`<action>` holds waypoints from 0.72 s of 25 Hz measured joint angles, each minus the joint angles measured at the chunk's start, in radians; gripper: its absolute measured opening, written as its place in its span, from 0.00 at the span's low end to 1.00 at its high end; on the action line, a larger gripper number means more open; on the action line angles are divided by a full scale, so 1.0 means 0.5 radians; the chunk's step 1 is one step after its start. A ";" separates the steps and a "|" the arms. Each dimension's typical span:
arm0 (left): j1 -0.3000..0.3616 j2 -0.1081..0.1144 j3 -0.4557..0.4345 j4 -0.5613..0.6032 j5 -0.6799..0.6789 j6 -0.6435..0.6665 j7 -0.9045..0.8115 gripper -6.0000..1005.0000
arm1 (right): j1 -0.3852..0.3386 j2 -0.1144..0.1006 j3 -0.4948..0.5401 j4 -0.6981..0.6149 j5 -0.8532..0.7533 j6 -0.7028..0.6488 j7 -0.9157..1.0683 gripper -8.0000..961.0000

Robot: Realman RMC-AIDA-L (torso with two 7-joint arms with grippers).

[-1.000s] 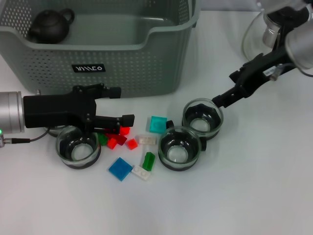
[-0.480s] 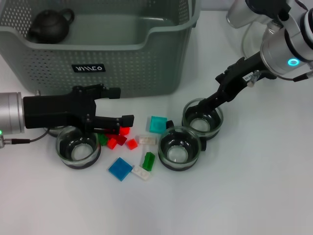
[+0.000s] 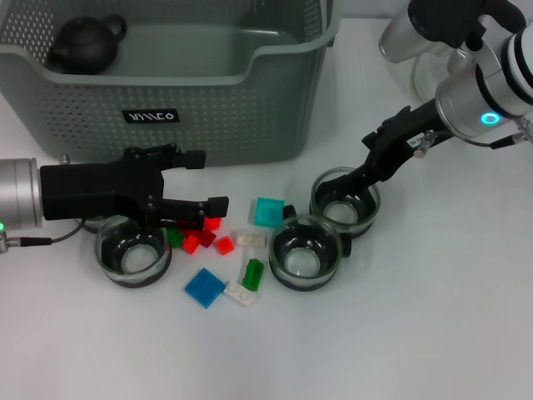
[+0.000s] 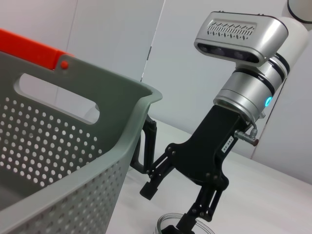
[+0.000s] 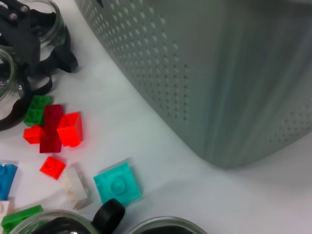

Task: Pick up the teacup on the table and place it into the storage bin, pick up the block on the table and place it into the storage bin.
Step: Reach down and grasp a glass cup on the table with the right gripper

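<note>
Storage bin [image 3: 275,100]: grey-green, perforated, at twelve o'clock on the table [image 3: 433,333]. A dark teapot [image 3: 83,43] already sits in its far left corner.

Teacups: four glass cups on the table. Two at eight o'clock [image 3: 133,250], one at centre [image 3: 306,252], one just to its two o'clock [image 3: 346,200]; the last two stand touching or nearly so.

Blocks: a loose scatter between the cups, including a teal plate [image 3: 268,211], a blue plate [image 3: 205,287], a red cluster [image 3: 204,237], and green and white pieces.

Right gripper [image 3: 354,179]: reaching down from two o'clock, tips at the rim of the right-hand cup, fingers spread with one seemingly inside the rim and nothing clamped yet.

Left gripper [image 3: 208,179]: parked low at nine o'clock over the red blocks, fingers apart, empty.

Risks, judged:
- Closing on a thin glass wall may let the cup slip or tip when it is lifted.
- The neighbouring centre cup is so near that a nudge could shove it into the blocks.
- The lift must clear the bin's front rim; a low carry would knock the cup against it.
- The left arm lies close to the path across the table.
</note>
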 joint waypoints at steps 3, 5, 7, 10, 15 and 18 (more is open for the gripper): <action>0.000 0.000 0.000 0.000 -0.018 0.000 0.000 0.94 | -0.002 -0.001 -0.001 -0.004 0.000 -0.010 -0.003 0.98; 0.001 0.000 0.000 0.000 -0.035 0.000 0.001 0.94 | -0.003 -0.002 -0.001 -0.007 0.000 -0.014 -0.003 0.98; 0.003 -0.001 0.000 0.000 -0.045 0.001 0.001 0.94 | -0.003 -0.003 -0.002 -0.005 -0.001 -0.012 -0.004 0.98; 0.005 -0.002 0.000 0.000 -0.048 0.011 0.001 0.94 | -0.002 -0.005 -0.002 -0.004 -0.005 -0.008 -0.005 0.98; 0.005 -0.007 0.000 0.000 -0.049 0.018 -0.008 0.94 | -0.002 -0.007 -0.002 -0.013 -0.007 -0.016 -0.006 0.98; -0.002 -0.009 0.000 0.000 -0.049 0.029 -0.017 0.94 | -0.001 -0.009 -0.002 -0.010 -0.011 -0.010 -0.006 0.98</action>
